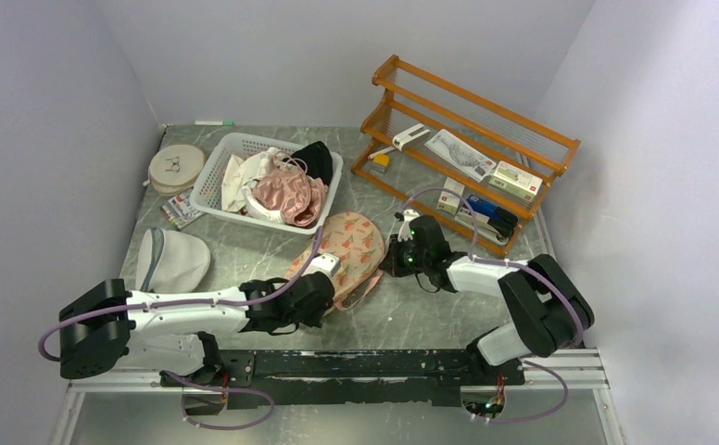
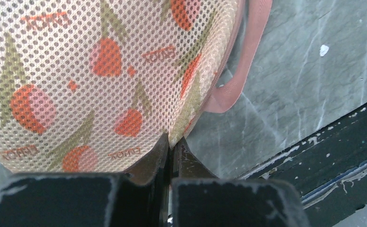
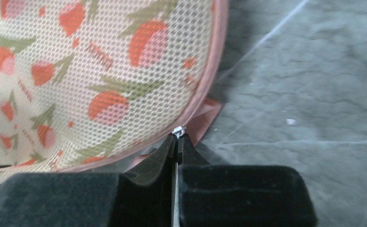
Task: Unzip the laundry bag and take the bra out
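The laundry bag lies on the table's middle, a peach padded case with orange-red and green print and pink edging. It fills only the left part of the left wrist view and of the right wrist view. My left gripper is shut on the bag's near edge. My right gripper is shut on the small white zipper pull at the bag's right rim. A pink loop strap hangs from the bag. The bra is hidden.
A white basket at the back left holds a shiny pink garment and black and white cloth. A white mesh dome bag lies at the left. An orange wooden rack stands at the back right.
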Controlling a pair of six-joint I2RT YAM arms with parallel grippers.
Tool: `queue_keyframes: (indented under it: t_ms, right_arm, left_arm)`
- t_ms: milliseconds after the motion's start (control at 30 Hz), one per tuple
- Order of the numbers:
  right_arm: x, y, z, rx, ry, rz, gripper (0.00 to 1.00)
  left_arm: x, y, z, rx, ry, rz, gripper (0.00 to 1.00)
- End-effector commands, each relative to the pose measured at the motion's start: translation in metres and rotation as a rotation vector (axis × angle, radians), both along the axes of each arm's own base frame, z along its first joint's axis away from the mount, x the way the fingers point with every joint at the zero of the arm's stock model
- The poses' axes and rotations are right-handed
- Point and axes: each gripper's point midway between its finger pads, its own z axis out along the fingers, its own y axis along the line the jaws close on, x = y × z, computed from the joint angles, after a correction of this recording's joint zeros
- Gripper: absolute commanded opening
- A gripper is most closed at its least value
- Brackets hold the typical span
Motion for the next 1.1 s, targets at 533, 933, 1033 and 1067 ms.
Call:
queue_keyframes:
  t_ms: [533, 933, 1033, 1067]
  right_arm:
    - [-0.063, 0.03, 0.072, 0.183, -0.093, 0.058, 0.0]
    - [-0.077, 0.038, 0.086, 0.254, -0.068, 0.067, 0.0]
    - [-0.079, 0.04, 0.086, 0.254, -0.064, 0.078, 0.0]
    - [-0.08, 0.04, 0.086, 0.256, -0.064, 0.081, 0.0]
  left_arm:
    - [0.016, -0.041, 0.094, -0.07, -0.114, -0.107, 0.82]
    - [0.052, -0.07, 0.06, 0.083, -0.219, -0.11, 0.78]
    - [0.063, -0.067, 0.053, 0.125, -0.252, -0.064, 0.69]
    - [0.066, -0.066, 0.052, 0.145, -0.262, -0.048, 0.65]
